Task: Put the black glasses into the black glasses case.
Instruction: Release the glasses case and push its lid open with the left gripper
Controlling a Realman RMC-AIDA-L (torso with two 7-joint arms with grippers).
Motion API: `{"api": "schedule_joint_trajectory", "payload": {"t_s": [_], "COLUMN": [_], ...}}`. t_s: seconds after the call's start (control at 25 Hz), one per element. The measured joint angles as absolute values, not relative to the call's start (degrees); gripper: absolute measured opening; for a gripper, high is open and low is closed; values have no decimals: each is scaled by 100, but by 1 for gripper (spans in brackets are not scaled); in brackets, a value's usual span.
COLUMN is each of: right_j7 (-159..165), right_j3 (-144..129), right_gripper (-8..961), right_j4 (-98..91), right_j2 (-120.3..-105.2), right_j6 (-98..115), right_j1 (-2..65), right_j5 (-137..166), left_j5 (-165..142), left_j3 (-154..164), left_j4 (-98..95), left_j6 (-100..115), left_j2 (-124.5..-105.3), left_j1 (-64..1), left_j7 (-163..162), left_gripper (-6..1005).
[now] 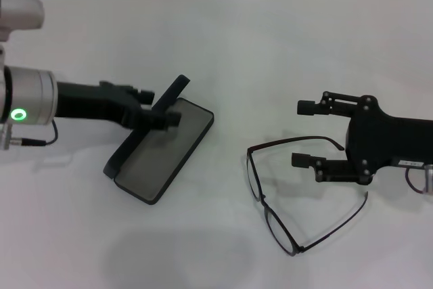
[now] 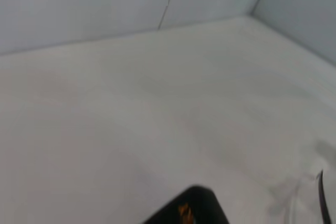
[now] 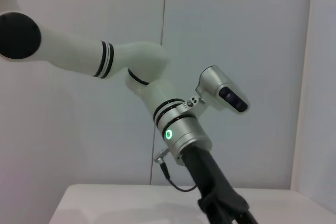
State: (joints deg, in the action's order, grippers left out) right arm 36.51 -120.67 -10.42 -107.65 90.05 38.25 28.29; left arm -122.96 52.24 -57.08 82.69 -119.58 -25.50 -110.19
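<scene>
White counter (image 1: 270,52) all around, pale tiled wall behind. Way over on the left, left arm (image 1: 40,96) reaching in with a green light glowing on its wrist. Left pincer (image 1: 162,114) parked right at the black glasses case (image 1: 162,160), at the raised lid's edge, over the far end of the tray; released, fingers wide open. Case lying open on the counter, lid tipped up on the left side, grey lining showing. Same arm visible from the right wrist view too (image 3: 184,129), green ring and all.

Moving right: black glasses (image 1: 270,218) resting flat on the counter, well apart from the case, temple arms unfolded, lenses toward the case. Right pincer (image 1: 306,133) well above the counter just beside the glasses, fingers spread wide, released, gripping nothing; one finger (image 1: 308,160) appearing inside the open frame between the two temple arms, other finger beyond the far temple.
</scene>
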Motion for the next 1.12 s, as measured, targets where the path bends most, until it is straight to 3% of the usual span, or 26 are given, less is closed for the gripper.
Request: {"api": "schedule_joint_trajectory", "payload": {"t_s": [0.4,0.84,1.12], "right_j7": [3638,3566,3549], "right_j3": [-12067,-12067,-12067], "right_gripper": [763,763,763], "right_j4": [-1053,-1074,-1095], "right_j2": [-10784,-10790,-10801], "right_j6": [8982,8982,8982], "right_j1": [3855,3858,3836], "right_j5": [2830,2830,2830], "left_j5": [-12405,-12445,-12436], "left_j3": [5312,5293,5286], "left_j4": [-5672,-5724,-5867], "left_j6": [8226,8216,8036], "left_j2": [-11956,-11922,-11863], "left_j1": [-2589,-2644,-2822], "left_j7": [-11095,-11089,-10987], "left_gripper": [848,424,317]}}
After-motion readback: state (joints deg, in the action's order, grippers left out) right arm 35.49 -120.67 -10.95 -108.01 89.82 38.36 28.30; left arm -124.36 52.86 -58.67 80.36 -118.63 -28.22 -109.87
